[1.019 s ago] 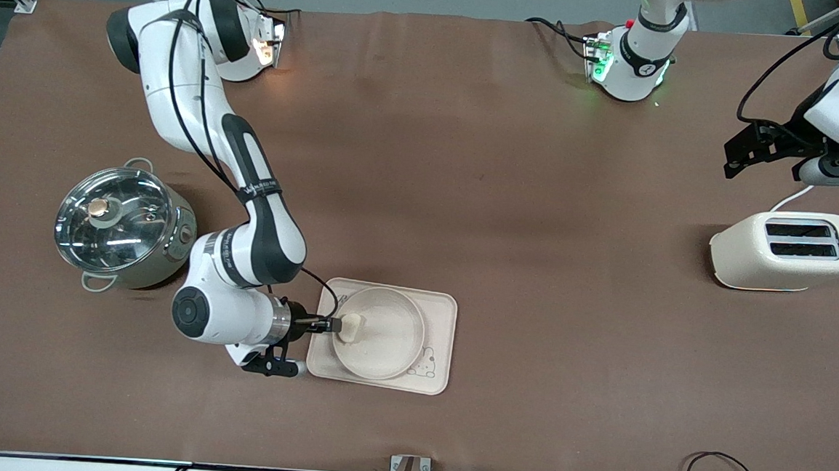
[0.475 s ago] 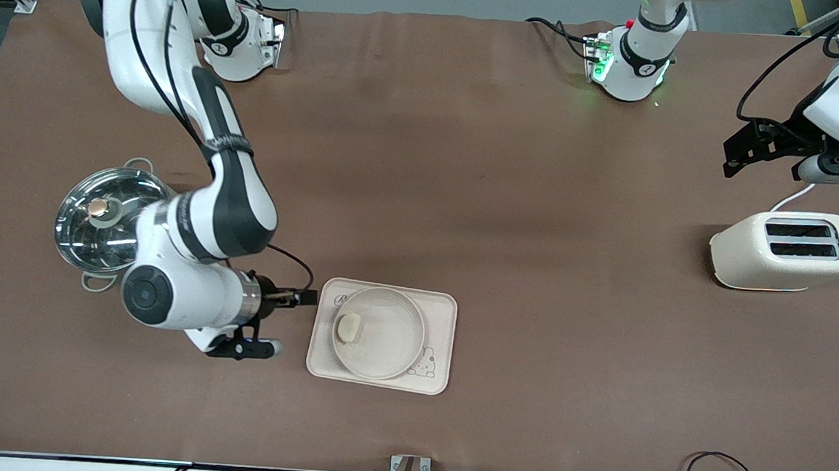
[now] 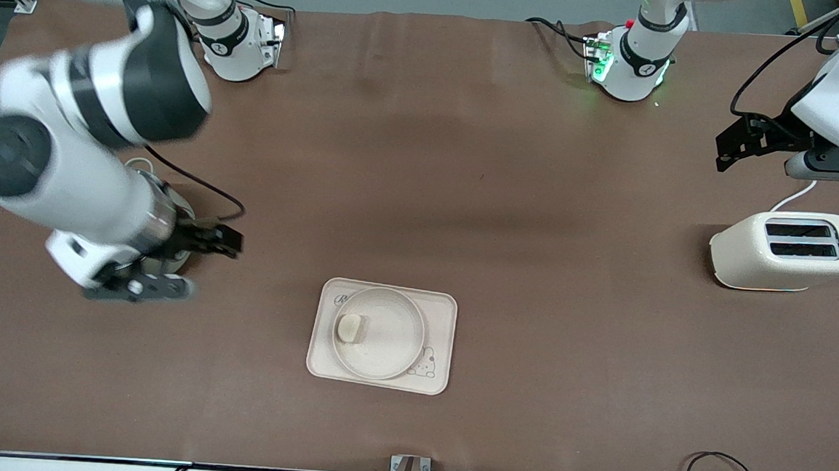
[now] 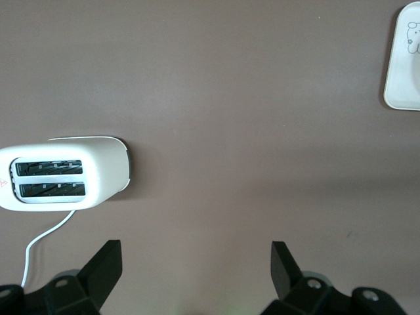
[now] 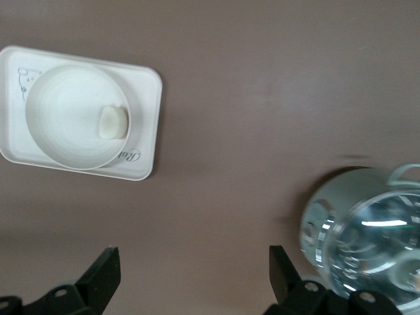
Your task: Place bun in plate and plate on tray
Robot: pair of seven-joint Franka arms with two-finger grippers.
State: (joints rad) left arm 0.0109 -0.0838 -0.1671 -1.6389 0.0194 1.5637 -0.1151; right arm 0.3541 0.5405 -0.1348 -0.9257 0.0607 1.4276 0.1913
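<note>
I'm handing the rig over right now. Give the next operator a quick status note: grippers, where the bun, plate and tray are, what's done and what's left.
Right gripper: open, empty, up over the steel lidded pot at the right arm's end.
Left gripper: open, empty, waiting above the table near the cream toaster.
The small cream-white bun lies in the round cream-white plate, near its rim.
The plate sits on the cream rectangular rabbit tray.
Done: bun in plate, plate on tray.
Left: apparently nothing; just park the arms.
</note>
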